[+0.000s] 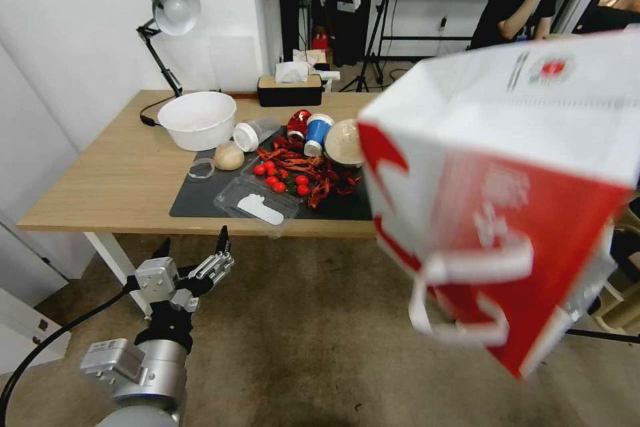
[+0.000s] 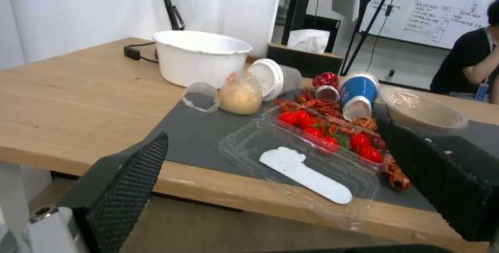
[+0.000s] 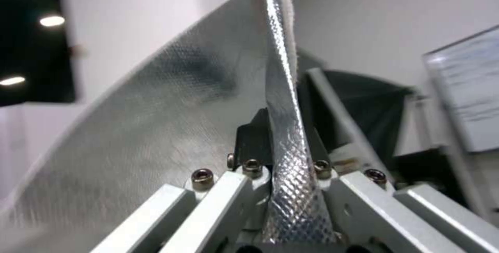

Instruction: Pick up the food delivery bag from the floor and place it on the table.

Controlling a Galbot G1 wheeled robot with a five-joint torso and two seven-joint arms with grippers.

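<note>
Hanging high in the air, off the floor (image 1: 313, 347) and to the right of the tabletop (image 1: 113, 180): food delivery bag (image 1: 507, 200), tipped over, mouth and handles down toward the robot, long side slanting up and away. Looks big, light and crinkly, so best held by its thin rim. Right tool (image 3: 283, 175) pinching that shiny foil rim; left tool (image 1: 197, 250) spread wide, low by the tabletop edge.
</note>
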